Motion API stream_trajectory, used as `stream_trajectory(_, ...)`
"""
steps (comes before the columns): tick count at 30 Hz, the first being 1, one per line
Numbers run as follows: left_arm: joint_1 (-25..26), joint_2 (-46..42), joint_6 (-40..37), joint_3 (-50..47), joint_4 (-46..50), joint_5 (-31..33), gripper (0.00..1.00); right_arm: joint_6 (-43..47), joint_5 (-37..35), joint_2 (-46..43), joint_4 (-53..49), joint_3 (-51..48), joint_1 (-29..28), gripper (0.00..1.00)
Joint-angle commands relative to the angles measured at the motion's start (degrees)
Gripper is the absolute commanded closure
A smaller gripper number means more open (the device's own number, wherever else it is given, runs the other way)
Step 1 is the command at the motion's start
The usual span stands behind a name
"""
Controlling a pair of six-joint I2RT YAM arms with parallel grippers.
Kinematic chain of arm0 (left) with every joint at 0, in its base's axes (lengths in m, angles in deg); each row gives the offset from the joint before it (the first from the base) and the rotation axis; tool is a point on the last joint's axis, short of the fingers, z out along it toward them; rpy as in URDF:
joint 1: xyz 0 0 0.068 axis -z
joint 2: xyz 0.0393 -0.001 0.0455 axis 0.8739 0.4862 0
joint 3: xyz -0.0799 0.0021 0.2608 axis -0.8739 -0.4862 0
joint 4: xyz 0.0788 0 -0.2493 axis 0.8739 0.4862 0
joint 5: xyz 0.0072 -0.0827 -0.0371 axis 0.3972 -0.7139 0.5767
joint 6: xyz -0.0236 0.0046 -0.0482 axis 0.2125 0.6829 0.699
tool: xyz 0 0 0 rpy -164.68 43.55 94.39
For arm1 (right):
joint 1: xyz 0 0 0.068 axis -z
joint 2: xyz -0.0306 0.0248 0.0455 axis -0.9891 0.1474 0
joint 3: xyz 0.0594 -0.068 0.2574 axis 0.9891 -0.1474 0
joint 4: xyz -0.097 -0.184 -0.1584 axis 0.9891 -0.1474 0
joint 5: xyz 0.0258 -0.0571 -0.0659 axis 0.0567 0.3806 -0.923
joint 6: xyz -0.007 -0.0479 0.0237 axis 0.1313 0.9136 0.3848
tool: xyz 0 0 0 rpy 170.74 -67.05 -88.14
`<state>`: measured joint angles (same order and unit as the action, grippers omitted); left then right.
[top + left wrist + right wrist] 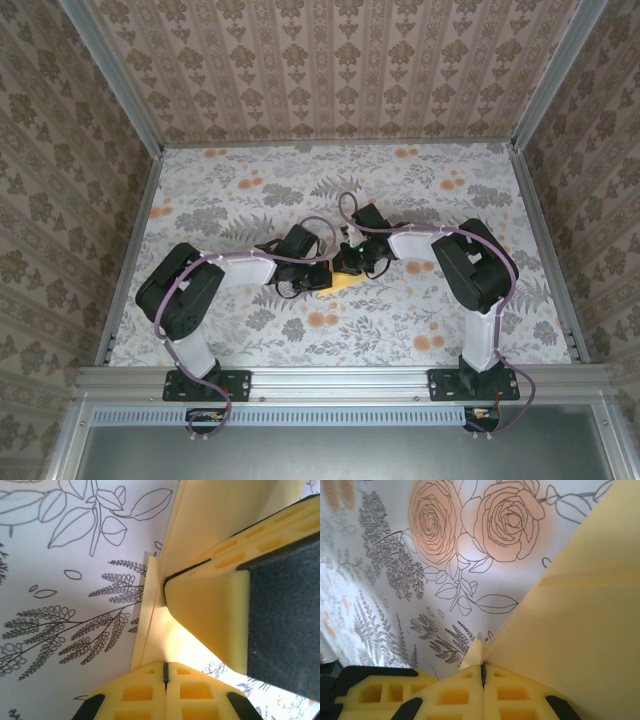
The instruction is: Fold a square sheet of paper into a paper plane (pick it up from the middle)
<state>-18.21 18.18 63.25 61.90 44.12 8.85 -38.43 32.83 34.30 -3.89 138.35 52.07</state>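
Floral table, yellow paper half-hidden overhead — up close, jaws clamp it

Patterned wallpaper walls, floral tabletop, seemingly aluminium frame.

Soft, even light; wrist views blur at close range.

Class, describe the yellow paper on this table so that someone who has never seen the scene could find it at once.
Start at the flower-printed table and go to its middle, where the two arms meet. There the left gripper and right gripper are both pinched shut on the pale-yellow paper. It is plain and creased, unlike the orange flower prints around it.
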Motion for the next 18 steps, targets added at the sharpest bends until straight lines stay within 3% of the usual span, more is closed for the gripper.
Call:
stream_trajectory(1, -0.1, 3.5, 1.3, -2.8, 5.7, 0.2, 1.00, 1.5, -1.1, 1.2, 6.1, -4.6, 4.3, 0.94)
stream_trajectory(7, -0.1, 3.8, 2.2, -4.2, 4.6, -0.9, 1.00, 0.9, 3.1, 2.1, 11.5, -6.0, 10.3, 0.94)
stream_trajectory(18, -0.2, 3.8, 2.2, -4.4, 4.3, -1.4, 1.00, 2.6, 1.9, 2.1, 8.7, -3.5, 17.7, 0.92)
